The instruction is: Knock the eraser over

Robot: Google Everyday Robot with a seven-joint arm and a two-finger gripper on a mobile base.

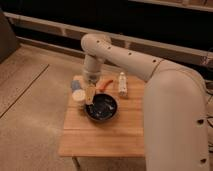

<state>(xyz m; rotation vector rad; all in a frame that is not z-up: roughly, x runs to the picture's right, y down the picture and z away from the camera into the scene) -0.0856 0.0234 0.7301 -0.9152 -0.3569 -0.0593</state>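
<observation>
A small wooden table point(105, 137) holds a dark bowl point(101, 107) in the middle. A low blue-grey block point(76, 85), which may be the eraser, stands at the table's back left. A white round cup point(79, 98) sits just in front of it. My gripper point(90, 94) hangs down from the white arm point(125, 57), between the cup and the bowl's left rim and just right of the blue-grey block. I cannot tell whether it touches either one.
An orange carrot-like item point(105, 83) lies behind the bowl. A small white bottle point(122, 84) stands upright at the back right. The robot's large white body point(175, 125) fills the right side. Speckled floor point(30, 110) surrounds the table, and a dark wall runs behind.
</observation>
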